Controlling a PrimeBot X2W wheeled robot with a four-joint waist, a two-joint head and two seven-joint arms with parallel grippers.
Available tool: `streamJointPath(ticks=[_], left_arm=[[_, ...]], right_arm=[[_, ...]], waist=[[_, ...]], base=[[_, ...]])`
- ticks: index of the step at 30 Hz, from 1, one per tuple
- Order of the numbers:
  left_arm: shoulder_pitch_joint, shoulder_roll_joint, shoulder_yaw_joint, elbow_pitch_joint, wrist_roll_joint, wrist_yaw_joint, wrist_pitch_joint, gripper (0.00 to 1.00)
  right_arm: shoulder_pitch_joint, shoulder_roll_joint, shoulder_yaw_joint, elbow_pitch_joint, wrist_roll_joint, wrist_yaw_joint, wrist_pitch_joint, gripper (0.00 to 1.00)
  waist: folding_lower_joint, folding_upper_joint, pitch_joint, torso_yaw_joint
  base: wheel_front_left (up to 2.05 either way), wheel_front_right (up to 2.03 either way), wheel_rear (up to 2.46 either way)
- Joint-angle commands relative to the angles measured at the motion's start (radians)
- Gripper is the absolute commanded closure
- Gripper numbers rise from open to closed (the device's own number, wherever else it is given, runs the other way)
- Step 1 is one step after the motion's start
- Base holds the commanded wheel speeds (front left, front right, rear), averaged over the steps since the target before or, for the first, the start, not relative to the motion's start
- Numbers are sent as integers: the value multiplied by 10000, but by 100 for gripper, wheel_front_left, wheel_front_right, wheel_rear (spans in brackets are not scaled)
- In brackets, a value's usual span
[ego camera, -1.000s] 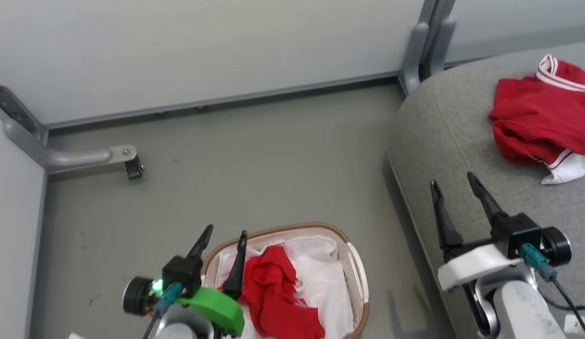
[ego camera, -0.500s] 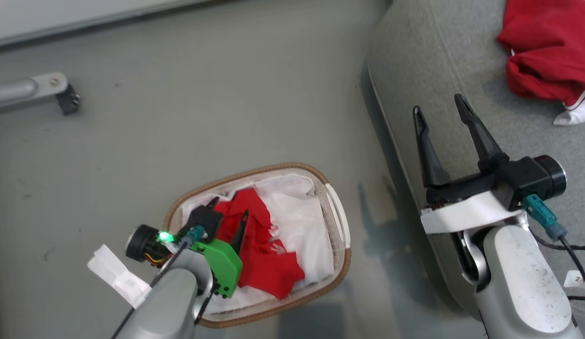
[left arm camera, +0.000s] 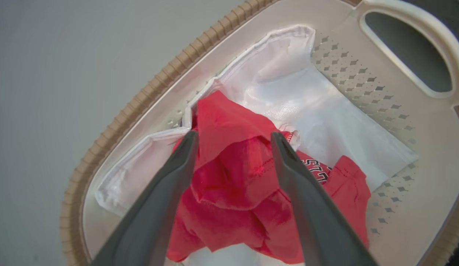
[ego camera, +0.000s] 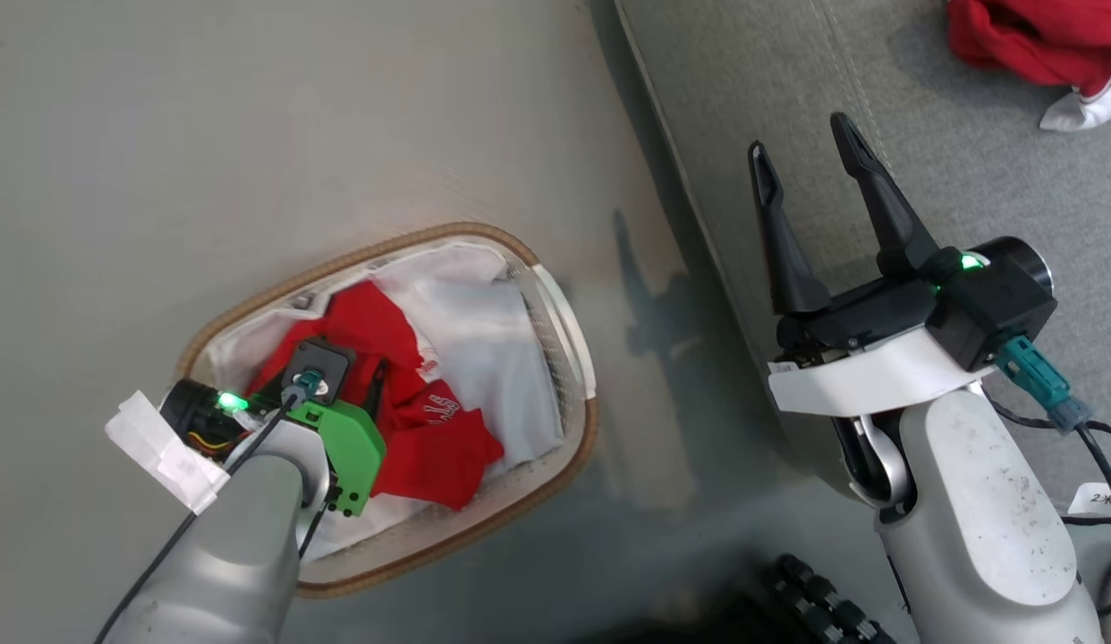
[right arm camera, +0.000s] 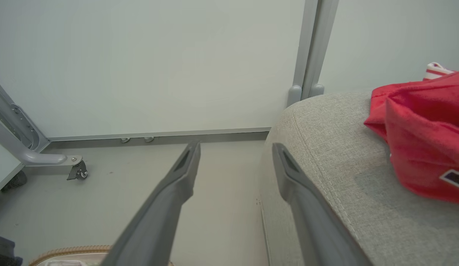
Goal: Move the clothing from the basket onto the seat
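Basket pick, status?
Left gripper open, straddling red garment in basket. Right gripper open, empty, above seat edge. Second red garment on seat. Nothing in the way.

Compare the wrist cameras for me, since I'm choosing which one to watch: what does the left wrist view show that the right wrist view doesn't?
Against the right wrist view, the left adds the open left gripper, its fingers either side of the crumpled red garment in the basket, and the white liner. The right wrist view adds the open right gripper, the grey seat with another red garment lying on it, the wall and a caster foot. Shared: the basket's brown rim and the grey floor.
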Motion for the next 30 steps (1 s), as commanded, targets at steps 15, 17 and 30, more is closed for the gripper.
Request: streamJointPath(ticks=[15, 17, 30], left_arm=[[-449, 108, -209, 1241, 51, 775, 700, 0], [-348, 191, -321, 1300, 155, 838, 782, 13], [608, 197, -641, 1434, 52, 799, 331, 100]], right_arm=[[-418, -11, 188, 16, 195, -14, -49, 0], [-455, -11, 196, 32, 180, -14, -49, 0], [-216, -15, 215, 331, -43, -14, -49, 0]], waist=[[-2, 0, 1323, -1039], [-2, 0, 1320, -1029], [-2, 0, 445, -639]], base=[[0, 0, 0], [0, 0, 0], [0, 0, 0]])
